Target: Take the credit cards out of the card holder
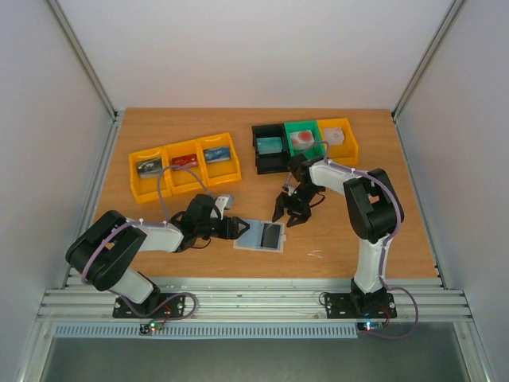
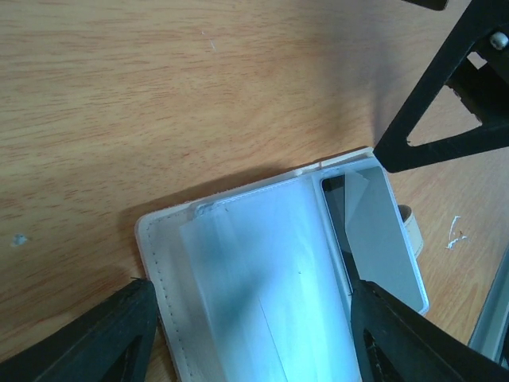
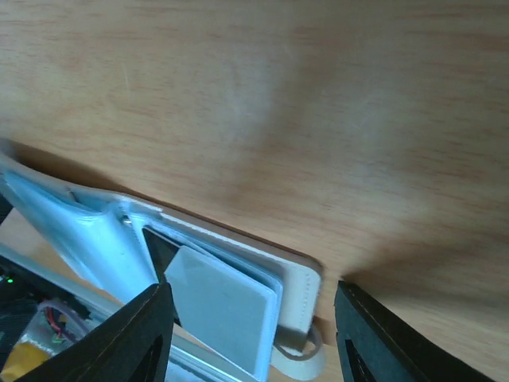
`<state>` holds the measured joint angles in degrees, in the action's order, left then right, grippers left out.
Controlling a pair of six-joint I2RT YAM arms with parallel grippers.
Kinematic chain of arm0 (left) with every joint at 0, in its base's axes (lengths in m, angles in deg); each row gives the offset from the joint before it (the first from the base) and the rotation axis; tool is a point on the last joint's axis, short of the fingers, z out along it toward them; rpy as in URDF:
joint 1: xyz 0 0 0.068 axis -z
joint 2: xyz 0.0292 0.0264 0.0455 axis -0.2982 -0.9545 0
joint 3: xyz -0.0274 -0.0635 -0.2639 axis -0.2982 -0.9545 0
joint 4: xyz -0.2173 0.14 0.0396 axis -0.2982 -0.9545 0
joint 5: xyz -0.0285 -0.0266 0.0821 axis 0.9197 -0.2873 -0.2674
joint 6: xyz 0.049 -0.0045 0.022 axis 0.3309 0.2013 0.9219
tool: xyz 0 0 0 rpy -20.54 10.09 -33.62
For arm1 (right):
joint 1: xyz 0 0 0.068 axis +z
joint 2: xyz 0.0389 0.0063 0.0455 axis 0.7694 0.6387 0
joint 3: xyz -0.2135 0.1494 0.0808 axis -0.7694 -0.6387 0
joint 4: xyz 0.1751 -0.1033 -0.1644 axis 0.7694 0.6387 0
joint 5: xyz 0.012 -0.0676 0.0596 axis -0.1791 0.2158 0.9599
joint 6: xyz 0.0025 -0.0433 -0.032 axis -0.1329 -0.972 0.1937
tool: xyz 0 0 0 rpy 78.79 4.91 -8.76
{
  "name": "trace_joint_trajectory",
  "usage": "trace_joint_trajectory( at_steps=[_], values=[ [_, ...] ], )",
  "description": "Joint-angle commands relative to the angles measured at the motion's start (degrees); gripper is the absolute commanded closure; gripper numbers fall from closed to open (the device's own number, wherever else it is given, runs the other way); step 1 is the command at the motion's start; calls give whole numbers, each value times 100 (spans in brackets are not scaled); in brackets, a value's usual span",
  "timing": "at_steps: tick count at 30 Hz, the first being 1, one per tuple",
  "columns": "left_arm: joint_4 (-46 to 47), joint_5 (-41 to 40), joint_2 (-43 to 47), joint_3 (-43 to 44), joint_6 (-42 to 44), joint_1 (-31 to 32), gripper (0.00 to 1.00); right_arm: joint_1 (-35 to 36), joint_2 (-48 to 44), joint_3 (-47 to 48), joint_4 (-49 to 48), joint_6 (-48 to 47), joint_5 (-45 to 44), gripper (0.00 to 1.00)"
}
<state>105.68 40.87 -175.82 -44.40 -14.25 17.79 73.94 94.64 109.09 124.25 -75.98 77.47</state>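
The card holder (image 1: 259, 236) lies open and flat on the table, whitish rim up and pale blue inside. Its left panel (image 2: 254, 278) sits between the fingers of my open left gripper (image 2: 250, 318), one finger (image 2: 119, 334) at the outer edge and the other near the fold. A light grey credit card (image 2: 380, 231) sticks out of the right panel over a dark pocket (image 2: 334, 203). My right gripper (image 3: 253, 296) hangs open over that card (image 3: 219, 314) and the snap tab (image 3: 301, 360), holding nothing. From above, it (image 1: 288, 212) hovers just behind the holder.
Three yellow bins (image 1: 184, 165) at the back left each hold a card. Black, green and yellow bins (image 1: 302, 142) stand at the back right, just behind the right arm. A small white scrap (image 1: 316, 254) lies right of the holder.
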Motion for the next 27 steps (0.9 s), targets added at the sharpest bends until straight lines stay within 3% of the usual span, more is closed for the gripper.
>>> trace_joint_trajectory(
  at_steps=[1,7,12,16,18,24,27],
  values=[
    [252,-46,-22,99,97,37,33,27,204,-153,-300,94,744,43],
    [341,66,-102,139,120,33,34,36,226,-110,-632,193,1324,46],
    [503,198,-113,179,147,37,35,65,327,-132,-933,283,1724,58],
    [650,222,-136,256,66,37,36,88,301,-97,-968,454,1739,59],
    [756,231,-170,298,-17,37,45,88,294,-78,-968,485,1717,59],
    [804,239,-118,291,-116,37,95,84,257,-24,-915,405,1727,58],
    [767,386,189,275,41,18,100,-1,104,138,-779,130,1676,56]
  ],
)
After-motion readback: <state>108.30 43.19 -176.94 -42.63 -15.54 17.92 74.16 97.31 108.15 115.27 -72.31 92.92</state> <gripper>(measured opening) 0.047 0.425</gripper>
